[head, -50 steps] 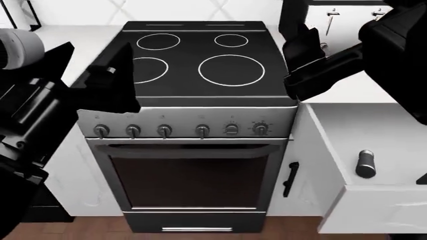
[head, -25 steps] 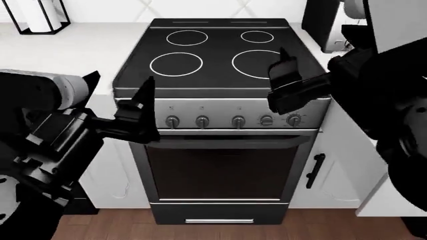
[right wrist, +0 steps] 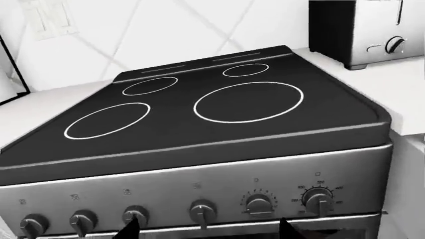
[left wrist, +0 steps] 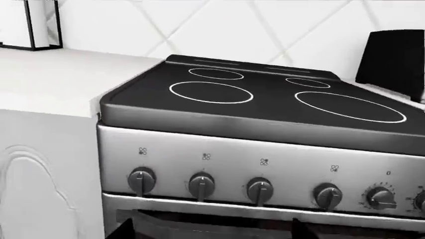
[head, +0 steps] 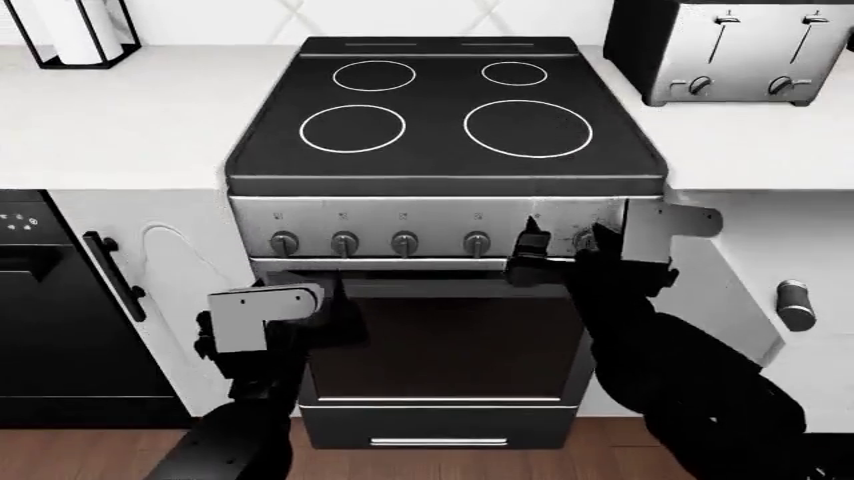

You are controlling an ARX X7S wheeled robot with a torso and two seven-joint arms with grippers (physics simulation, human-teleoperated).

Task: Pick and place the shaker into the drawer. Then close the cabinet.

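Shaker: the small dark cylinder with the silver-grey top (head: 795, 304) lies at the far right edge of your head view, inside the wide white pull-out drawer (head: 747, 300), so placing looks done.
Drawer: it is open; closing it is what you have left.
Left pincer (head: 287, 300): low before the black glass oven door (head: 441, 345); you cannot tell its opening.
Right pincer (head: 561, 245): fingers apart, holding nothing, by the steel stove knobs (head: 380, 243).
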